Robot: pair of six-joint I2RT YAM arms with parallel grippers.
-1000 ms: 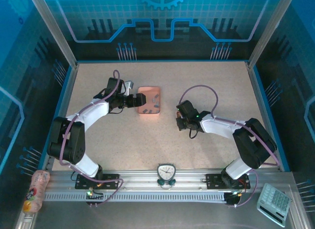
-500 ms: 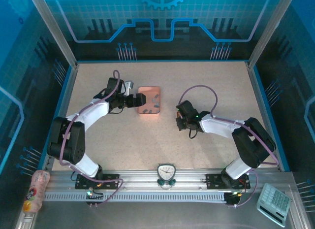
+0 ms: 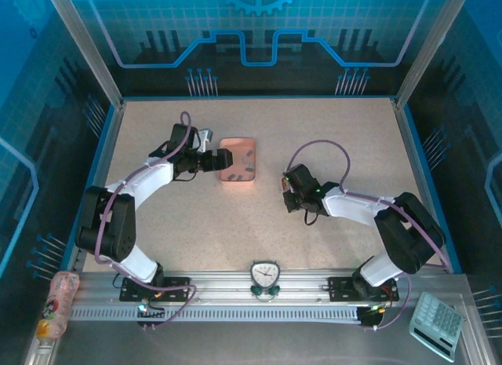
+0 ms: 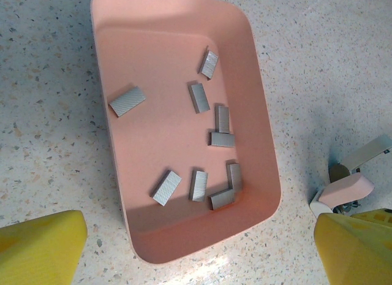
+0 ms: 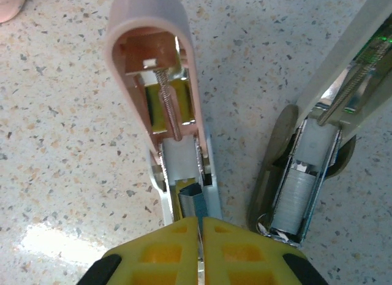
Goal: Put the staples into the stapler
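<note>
The stapler (image 5: 153, 83), pale pink with silvery metal parts, lies opened out on the table, its lid swung away and its spring and channel bare. My right gripper (image 5: 200, 220) is shut on a silvery strip of staples (image 5: 199, 199), and the strip's end sits in the stapler's channel. From above, the right gripper (image 3: 293, 195) is right of the salmon-pink tray (image 3: 238, 177). Several more staples (image 4: 201, 98) lie loose in the tray (image 4: 184, 248). My left gripper (image 4: 196, 251) stands open over the tray's left edge, its yellow fingers (image 4: 40, 245) wide apart with nothing between them.
A second small stapler (image 5: 306, 193), white and grey, lies open just right of the pink one with a row of staples in it.
My right wrist has shifted slightly right and toward the near edge, and its cable loop has moved with it. The left arm has not moved.
</note>
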